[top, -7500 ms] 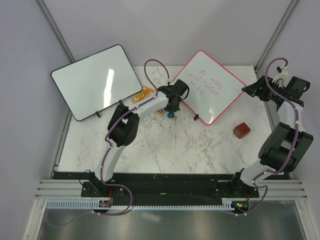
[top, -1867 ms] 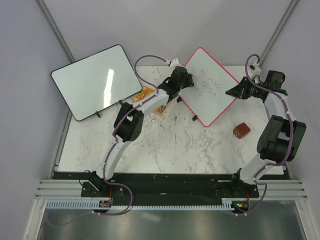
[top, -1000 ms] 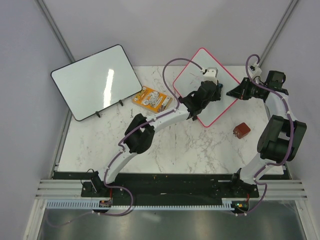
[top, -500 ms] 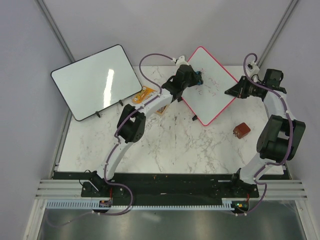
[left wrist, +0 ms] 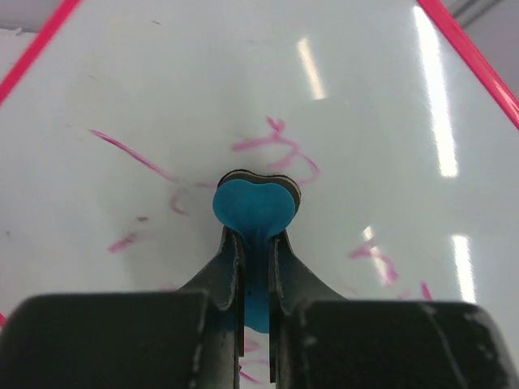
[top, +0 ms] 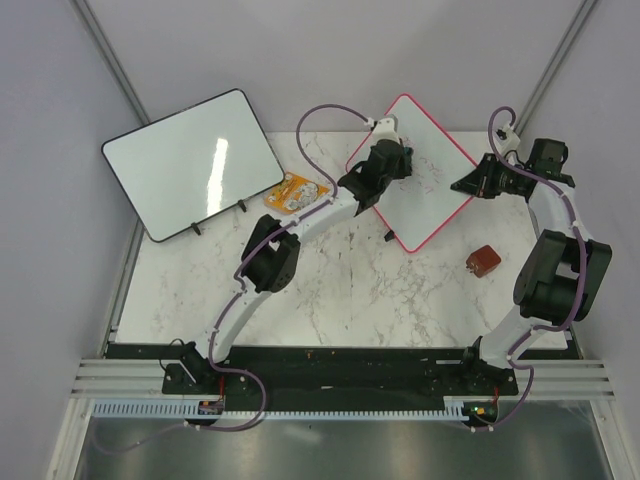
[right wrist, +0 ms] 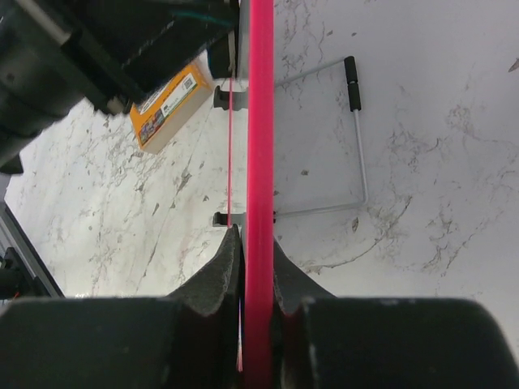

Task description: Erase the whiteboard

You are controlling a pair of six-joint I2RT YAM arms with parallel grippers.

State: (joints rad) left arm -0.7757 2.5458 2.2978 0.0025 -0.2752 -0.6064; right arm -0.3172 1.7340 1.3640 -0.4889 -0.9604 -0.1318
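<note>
The whiteboard point(top: 428, 208), white with a pink frame, stands tilted at the back of the marble table. Faint red marks point(left wrist: 274, 148) are smeared across its face point(left wrist: 389, 113). My left gripper point(top: 394, 168) is over the board's upper left part, shut on a blue eraser point(left wrist: 254, 207). In the left wrist view the eraser is pressed flat against the board, right by the marks. My right gripper point(top: 460, 186) is shut on the board's right edge. The right wrist view shows the pink frame point(right wrist: 260, 121) pinched between its fingers point(right wrist: 227, 271).
A larger black-framed whiteboard point(top: 190, 165) leans at the back left. An orange packet point(top: 297, 193) lies left of the pink board, by its wire stand point(right wrist: 357, 162). A small reddish-brown object point(top: 485, 260) sits on the table at the right.
The left gripper has lifted the eraser from the table and swept it back and forth across the board. The writing is fainter than before. The right gripper has moved in and closed on the frame.
</note>
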